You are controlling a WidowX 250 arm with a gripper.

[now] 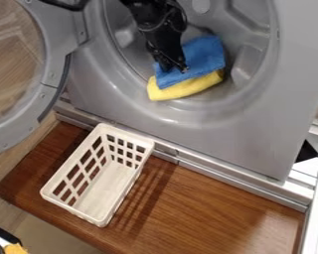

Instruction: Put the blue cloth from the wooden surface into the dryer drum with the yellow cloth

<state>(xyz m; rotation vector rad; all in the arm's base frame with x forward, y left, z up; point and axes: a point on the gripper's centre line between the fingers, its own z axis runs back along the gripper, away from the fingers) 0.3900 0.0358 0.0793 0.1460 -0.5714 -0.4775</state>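
A black gripper [173, 68], its grip impossible to tell, meets a blue cloth [204, 53] apparently propped by the yellow cloth [186, 89] inside the far washer [231, 130], while a white basket [110, 189] stands near left, steadied by a wooden board [211, 208].

One raised view, slanting down, fairly near
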